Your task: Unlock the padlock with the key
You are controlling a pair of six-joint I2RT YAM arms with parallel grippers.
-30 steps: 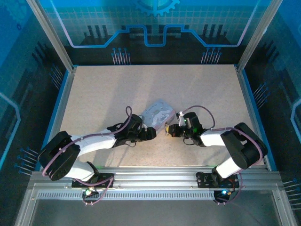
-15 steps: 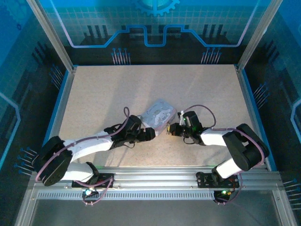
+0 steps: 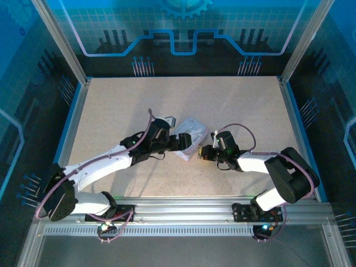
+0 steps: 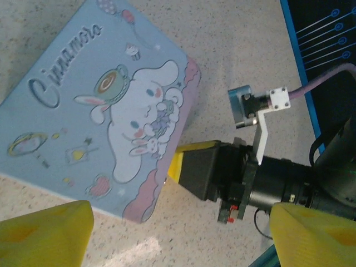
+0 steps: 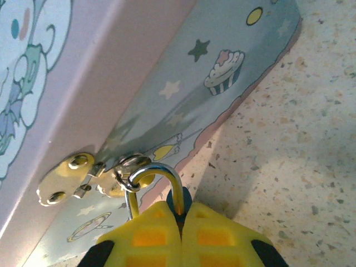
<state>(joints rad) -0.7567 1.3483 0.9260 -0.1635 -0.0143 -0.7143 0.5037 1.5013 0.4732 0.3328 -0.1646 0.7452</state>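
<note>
**A:** My worry from here: the right jaws are pinched shut on the padlock (image 5: 179, 192), which hangs by its shackle from the ring of the hasp (image 5: 78, 179) on the side of the box (image 5: 167, 72). The lock body is almost swallowed between the yellow pads, so I reckon the keyhole is covered and a key has no way in. Any sideways tug probably drags the whole box across the bench (image 3: 167, 100), or the lock twists out of the pinch.

**B:** Agreed, and the left jaws aren't helping. They're spread wide, holding nothing, hovering over a corner of the box. Nothing pins the box down.

**A:** The right wrist cam gives you the shackle and hasp up close. The overhead just smears that into a dark blob at the box edge.

**B:** And the left wrist cam has the printed lid plus the right arm's yellow tip against the box's side. The overhead adds both arms meeting at the box, mid-bench.
</note>
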